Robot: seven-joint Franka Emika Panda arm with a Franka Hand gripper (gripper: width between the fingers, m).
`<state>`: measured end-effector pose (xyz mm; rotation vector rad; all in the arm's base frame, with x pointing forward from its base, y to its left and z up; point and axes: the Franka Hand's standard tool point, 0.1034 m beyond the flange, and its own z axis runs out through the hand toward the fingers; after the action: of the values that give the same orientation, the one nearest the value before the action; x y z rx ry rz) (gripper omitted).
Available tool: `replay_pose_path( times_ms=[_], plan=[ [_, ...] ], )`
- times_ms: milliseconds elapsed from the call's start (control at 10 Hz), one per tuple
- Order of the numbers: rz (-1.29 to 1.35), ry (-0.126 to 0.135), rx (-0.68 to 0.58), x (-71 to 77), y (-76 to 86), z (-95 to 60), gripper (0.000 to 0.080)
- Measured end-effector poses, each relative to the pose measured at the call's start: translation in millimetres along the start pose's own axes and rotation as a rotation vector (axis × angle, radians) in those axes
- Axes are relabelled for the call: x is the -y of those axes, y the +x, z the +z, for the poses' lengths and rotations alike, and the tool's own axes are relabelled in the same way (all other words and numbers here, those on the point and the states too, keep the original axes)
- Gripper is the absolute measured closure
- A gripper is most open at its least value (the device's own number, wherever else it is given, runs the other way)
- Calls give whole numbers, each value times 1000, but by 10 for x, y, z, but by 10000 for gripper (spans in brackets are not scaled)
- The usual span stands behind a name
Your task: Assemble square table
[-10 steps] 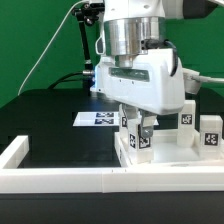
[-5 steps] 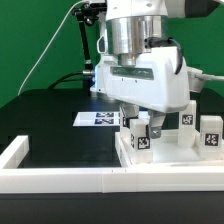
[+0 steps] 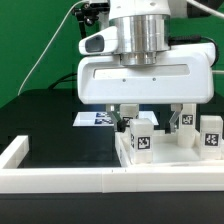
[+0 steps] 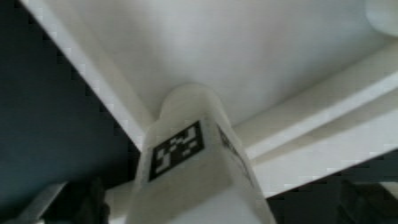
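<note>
The gripper [image 3: 152,117] is spread wide, holding nothing. A tagged leg [image 3: 141,137] stands upright between its fingers, seemingly seated in the square table top [image 3: 160,162] beside the front wall [image 3: 110,182]. Before withdrawal, the leg's seating should be checked; contact should be avoided.

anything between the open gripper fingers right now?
Yes. In the exterior view a tagged table leg stands upright between the fingers of the open gripper, on the table top. The jaws look clear of it.
</note>
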<state>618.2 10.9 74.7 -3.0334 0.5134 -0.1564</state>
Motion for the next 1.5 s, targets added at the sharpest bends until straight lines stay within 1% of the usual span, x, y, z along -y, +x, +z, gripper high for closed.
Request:
replay_pose_path(
  times_ms=[100,200,500,600,700,800,900,1000,1200,1300,1500],
  plan=[
    [-155,-2,1,3,-7,3,150],
    [-195,-4,1,7,-9,3,150],
    [-426,-21,3,-26,3,2,150],
    [-448,-26,4,-35,5,3,150],
    [-442,-26,4,-36,4,5,242],
    [-442,-26,4,-36,4,6,242],
    [-442,-26,4,-37,3,7,427],
    [-426,-26,4,-37,3,7,511],
    [-389,-26,4,-37,4,7,511],
    [-316,-24,2,-39,5,7,511],
    [-10,-20,-4,-51,15,8,511]
  ],
)
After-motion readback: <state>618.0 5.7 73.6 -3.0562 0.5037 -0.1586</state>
